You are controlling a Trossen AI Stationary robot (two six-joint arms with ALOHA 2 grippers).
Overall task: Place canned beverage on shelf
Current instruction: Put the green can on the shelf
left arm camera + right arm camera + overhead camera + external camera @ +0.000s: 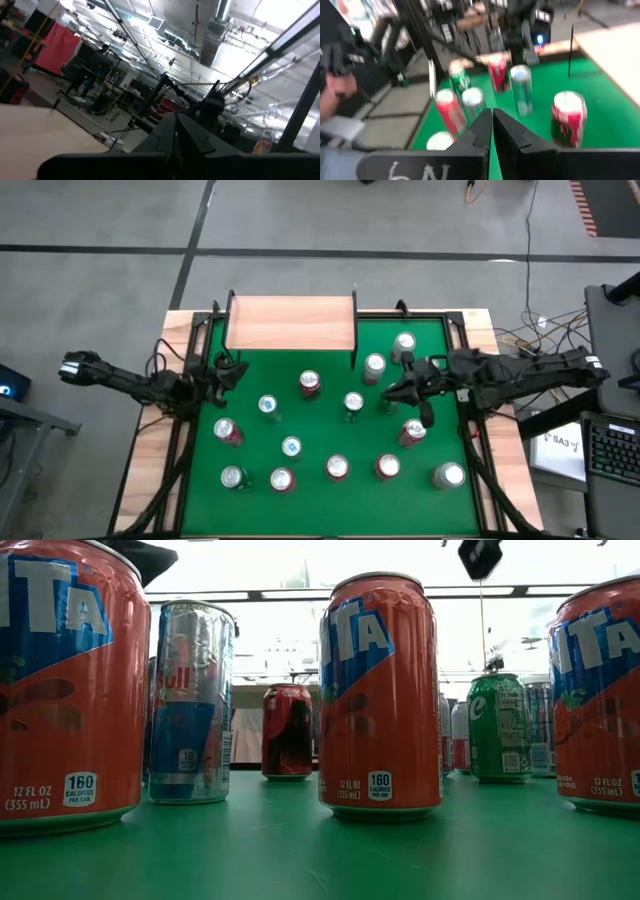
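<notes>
At the table's left edge, in the high view, the left gripper (232, 370) hangs over the green table top (300, 420) just below the shelf's left end, its fingers pressed together and holding nothing. The small light-wood shelf on thin black legs (290, 323) stands at the table's far edge, left of centre, its board bare. Below it, upright cans are scattered across the green: a red can (309, 384) near the middle, a green can with a silver top (352, 404) beside it, and a tall silver can (374, 366) further right. The right gripper (392, 393) is just below that silver can, fingers shut and empty, with more cans near it
</notes>
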